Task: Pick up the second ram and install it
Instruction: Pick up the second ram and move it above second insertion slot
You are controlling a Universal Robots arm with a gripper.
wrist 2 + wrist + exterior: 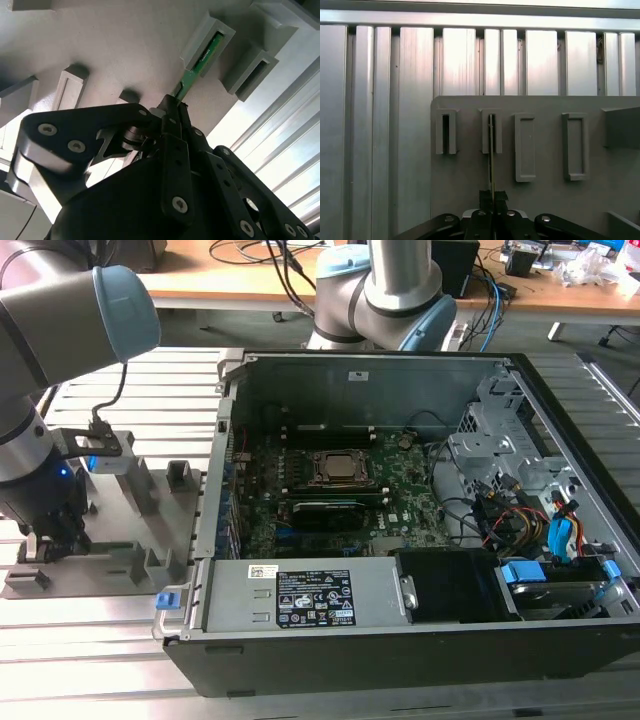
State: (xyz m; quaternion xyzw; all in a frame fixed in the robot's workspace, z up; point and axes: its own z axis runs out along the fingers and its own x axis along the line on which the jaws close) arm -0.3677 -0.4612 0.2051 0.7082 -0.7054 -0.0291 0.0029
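Item: second ram (192, 75), a thin green stick on edge. Its far end sits in a slotted gray holder block (199, 39). My gripper (172, 106) has its fingers pinched shut on the near end. I see the gray holder plate (110, 565) at the exterior view's left, beside the open computer case (400, 640).

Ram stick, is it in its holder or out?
In: the ram stick has one end in the gray holder slot, gripper shut on it.
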